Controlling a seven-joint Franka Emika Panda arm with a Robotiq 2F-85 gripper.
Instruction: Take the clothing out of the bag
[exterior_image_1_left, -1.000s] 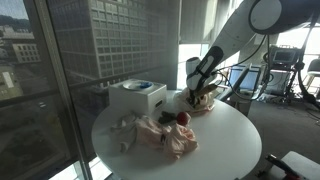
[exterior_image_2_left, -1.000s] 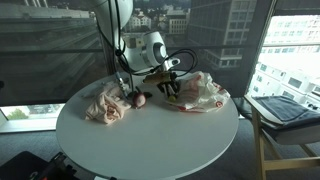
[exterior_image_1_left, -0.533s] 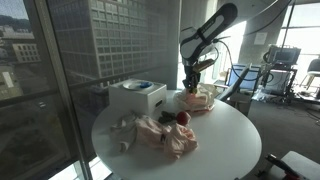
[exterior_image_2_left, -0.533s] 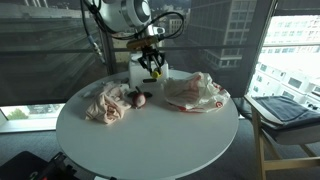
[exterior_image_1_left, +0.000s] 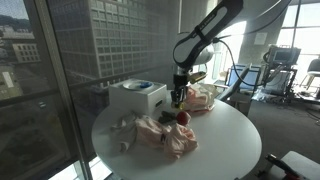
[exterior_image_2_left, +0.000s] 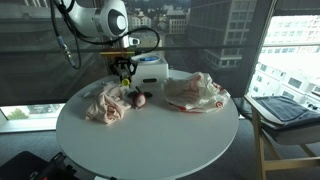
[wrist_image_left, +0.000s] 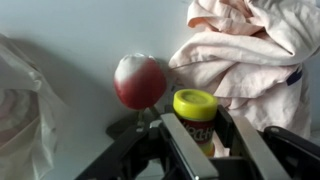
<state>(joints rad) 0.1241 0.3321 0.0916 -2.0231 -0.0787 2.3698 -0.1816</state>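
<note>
Since the earlier frames the arm has swung away from the bag (exterior_image_2_left: 198, 92) and risen higher, so the claw (exterior_image_2_left: 125, 72) now hangs between the bag and the heap of pink clothing (exterior_image_2_left: 105, 103), close above the small red ball (exterior_image_2_left: 140, 98). In the wrist view the claw (wrist_image_left: 197, 120) is closed on a yellow-lidded tub (wrist_image_left: 196, 104), its two fingers (wrist_image_left: 182, 140) pressing the tub's sides and the lid facing the camera. The tub lies on its side in the grip.

The clothing (exterior_image_1_left: 165, 135) lies in a loose crumpled pile on the tabletop (exterior_image_1_left: 225, 140), fully outside the bag (exterior_image_1_left: 205, 98) and well apart from it, with the red ball (exterior_image_1_left: 183, 118) just beside its edge. So the clothing part of the task appears largely done. Whether any cloth remains inside the bag cannot be told, as its mouth is slumped and the contents are hidden.

The claw (exterior_image_1_left: 178, 97) stands near the white box (exterior_image_1_left: 138, 97). It is probably seeking a bare patch of tabletop to park the tub beside the ball. That patch is narrow: the ball (wrist_image_left: 139, 82) is round and may roll if nudged, and a fold of clothing (wrist_image_left: 250, 55) lies close on the other side, so a straight descent seems wise
</note>
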